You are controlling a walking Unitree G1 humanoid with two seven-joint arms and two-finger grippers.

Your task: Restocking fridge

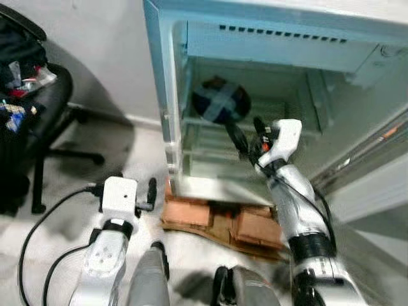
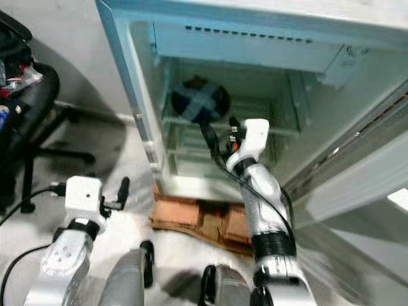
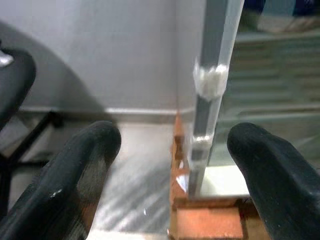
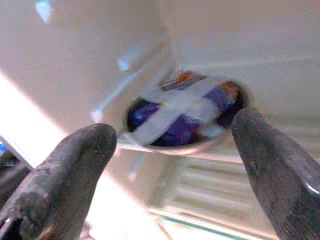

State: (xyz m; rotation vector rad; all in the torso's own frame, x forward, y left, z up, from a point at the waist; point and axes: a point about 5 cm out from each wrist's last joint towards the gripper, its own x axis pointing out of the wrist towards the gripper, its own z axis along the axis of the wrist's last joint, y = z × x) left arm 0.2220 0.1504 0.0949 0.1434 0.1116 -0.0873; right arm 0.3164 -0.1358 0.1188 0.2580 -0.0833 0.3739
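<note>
Nearest the head camera, the left gripper hung low over the pale floor, outside the fridge, with its black fingers spread wide and nothing between them. Through that wrist's camera the gap framed the fridge's front corner post and the reddish bricks it stood on. Farther left, a black office chair loaded with clutter stood by the white wall. Flattened brown cardboard lay with the bricks under the cabinet's front edge.

Inside the open fridge, a dark blue round package crossed with pale tape sat on the upper shelf, toward the left inner wall. The right gripper reached into the compartment just below and to the right of that package, apart from it. Its two fingers were parted wide and gripped nothing; the package showed between them, resting on the shelf edge. To the right, the fridge door stood swung open.
</note>
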